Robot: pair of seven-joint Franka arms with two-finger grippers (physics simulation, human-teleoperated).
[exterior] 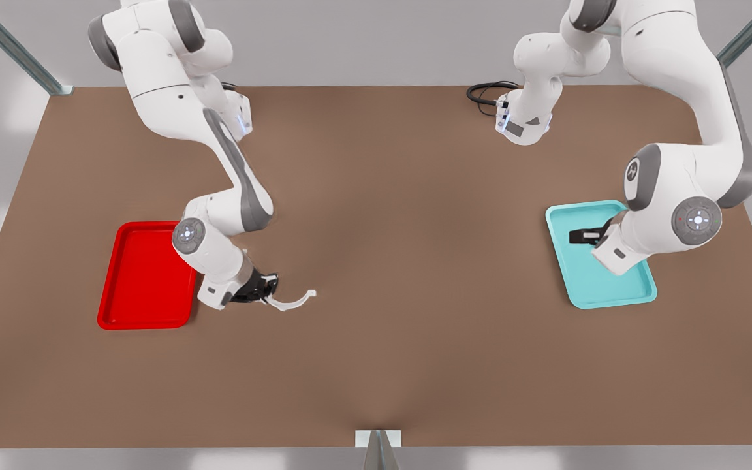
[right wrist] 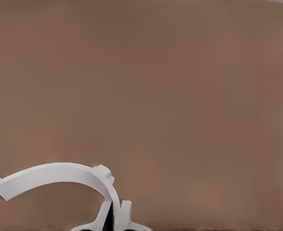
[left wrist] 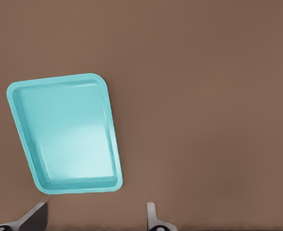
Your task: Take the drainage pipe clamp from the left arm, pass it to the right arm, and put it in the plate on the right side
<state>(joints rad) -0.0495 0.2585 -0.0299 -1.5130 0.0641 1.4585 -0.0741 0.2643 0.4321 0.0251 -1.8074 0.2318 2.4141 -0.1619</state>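
The white half-ring drainage pipe clamp [exterior: 294,301] [right wrist: 50,173] is pinched at one end by my right gripper [exterior: 271,290] [right wrist: 115,208], which is shut on it. This gripper is low over the brown table, just off the red plate [exterior: 144,274] on the side toward the front view's right. The clamp's free end points away from the plate. On the front view's right, my left gripper [exterior: 581,236] [left wrist: 97,207] hangs open above the teal tray [exterior: 611,287] [left wrist: 69,134] with nothing between its fingers.
The red plate and the teal tray both lie bare on the brown table [exterior: 415,261], with a wide stretch of tabletop between them. A black cable [exterior: 484,94] loops at the back edge. Metal frame posts [exterior: 17,55] stand at the table's corners.
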